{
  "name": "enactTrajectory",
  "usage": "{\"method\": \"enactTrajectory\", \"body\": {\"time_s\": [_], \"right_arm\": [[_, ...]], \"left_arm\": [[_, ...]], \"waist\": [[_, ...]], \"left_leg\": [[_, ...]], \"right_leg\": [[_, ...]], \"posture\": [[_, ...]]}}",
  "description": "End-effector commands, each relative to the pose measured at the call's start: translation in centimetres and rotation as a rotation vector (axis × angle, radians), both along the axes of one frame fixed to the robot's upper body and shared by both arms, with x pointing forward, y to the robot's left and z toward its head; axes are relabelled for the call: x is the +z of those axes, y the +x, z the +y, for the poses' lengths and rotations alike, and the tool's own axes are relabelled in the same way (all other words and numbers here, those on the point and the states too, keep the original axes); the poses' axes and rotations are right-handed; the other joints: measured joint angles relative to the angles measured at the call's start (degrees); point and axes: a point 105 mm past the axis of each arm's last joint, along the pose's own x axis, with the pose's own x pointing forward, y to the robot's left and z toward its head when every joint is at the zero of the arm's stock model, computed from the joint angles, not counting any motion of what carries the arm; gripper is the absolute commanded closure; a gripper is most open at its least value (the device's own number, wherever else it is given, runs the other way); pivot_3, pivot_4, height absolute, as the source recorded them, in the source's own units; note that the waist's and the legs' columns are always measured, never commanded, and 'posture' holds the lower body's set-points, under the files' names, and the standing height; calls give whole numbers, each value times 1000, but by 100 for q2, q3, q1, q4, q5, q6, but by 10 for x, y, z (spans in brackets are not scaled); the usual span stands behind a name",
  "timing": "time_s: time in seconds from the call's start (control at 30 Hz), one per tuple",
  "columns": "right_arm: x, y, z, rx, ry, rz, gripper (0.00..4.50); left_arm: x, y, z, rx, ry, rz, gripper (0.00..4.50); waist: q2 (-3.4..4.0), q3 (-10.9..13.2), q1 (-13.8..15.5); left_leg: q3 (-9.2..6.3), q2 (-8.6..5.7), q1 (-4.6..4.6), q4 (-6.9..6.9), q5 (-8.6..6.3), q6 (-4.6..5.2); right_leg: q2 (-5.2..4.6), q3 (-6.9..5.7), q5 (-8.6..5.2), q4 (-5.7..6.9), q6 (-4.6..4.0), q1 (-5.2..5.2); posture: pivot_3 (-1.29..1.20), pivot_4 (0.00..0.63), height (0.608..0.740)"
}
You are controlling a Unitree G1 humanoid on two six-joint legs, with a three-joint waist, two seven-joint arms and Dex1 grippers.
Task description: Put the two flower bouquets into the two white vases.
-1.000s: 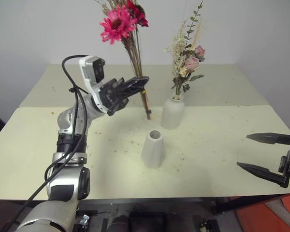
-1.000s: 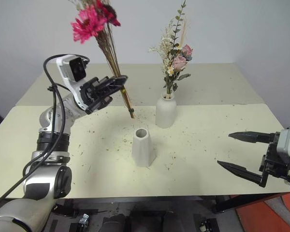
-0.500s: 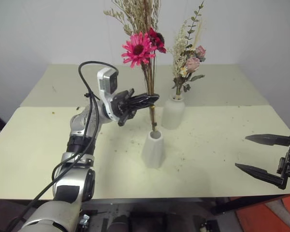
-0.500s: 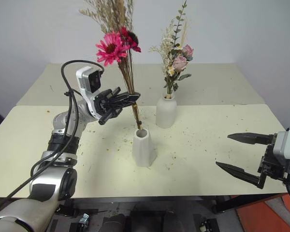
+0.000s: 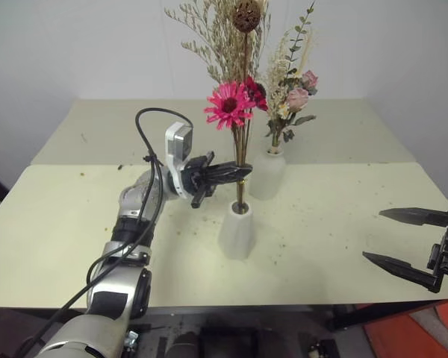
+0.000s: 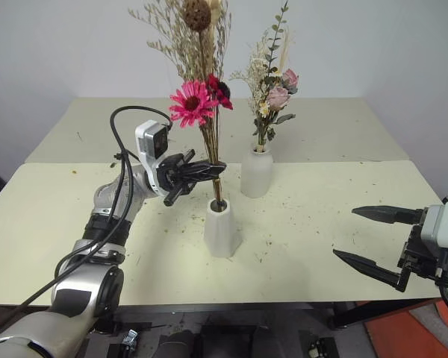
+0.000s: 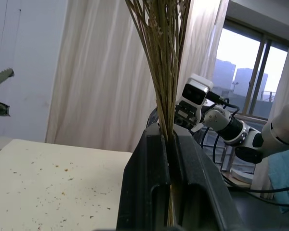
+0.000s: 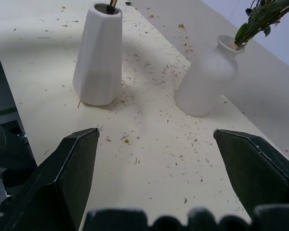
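Two pale tables [image 5: 343, 224] stand end to end by a white wall, scattered with dried crumbs. Two white vases: the bottle vase [image 5: 267, 174] holds the rose bouquet [image 5: 290, 93]; the cone vase [image 5: 237, 228] takes the feathery bouquet [image 5: 235, 89], its stems pinched by the left gripper [image 5: 239, 171]. The right gripper [image 5: 407, 240] gapes wide, empty.

It looked like a robotics lab or test room. Two plain cream tables [image 5: 343, 142] stood pushed together against a bare white wall [image 5: 75, 45], with cream curtains [image 7: 96, 86], another robot arm [image 7: 221, 120] and a city-view window [image 7: 245, 72] at 3 o'clock.
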Motion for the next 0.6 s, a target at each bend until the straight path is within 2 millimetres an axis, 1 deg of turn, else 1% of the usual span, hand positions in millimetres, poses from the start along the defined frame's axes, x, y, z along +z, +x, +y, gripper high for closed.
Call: {"method": "enactTrajectory", "body": {"time_s": [0.03, 0.23, 0.37, 0.4, 0.6], "right_arm": [[7, -3, 2, 12, -23, -60, 0], [8, -1, 2, 22, -27, -76, 0], [8, -1, 1, 27, -28, -79, 0], [8, 0, 1, 28, -29, -79, 0], [7, 1, 1, 29, -33, -84, 0]], "left_arm": [[-1, -11, 0, -36, 3, -80, 4388], [-17, -12, -4, -20, 62, -111, 4388], [-24, -13, -6, -9, 77, -140, 4388], [-25, -13, -6, 7, 73, -170, 4388], [-31, -13, -5, 14, 96, -185, 4388]], "waist": [[0, 0, -3], [0, 0, 9], [0, 0, 4], [0, 0, 3], [0, 0, 10]], "left_leg": [[0, 0, 0, 0, 0, 0], [0, 0, 1, 0, 0, 0], [0, 0, 0, 0, 0, 1], [0, 0, 1, 0, -1, 1], [0, 0, 2, 0, -1, 1]], "right_leg": [[0, 1, 0, 0, 0, 0], [0, 1, 0, 1, 1, 0], [0, 1, 0, 0, 1, 0], [0, 2, 0, 0, 1, 0], [-1, 2, 0, 0, 1, 2]], "posture": [[0, 150, 740], [0, 150, 740], [0, 150, 740], [0, 150, 740], [0, 150, 740]]}}
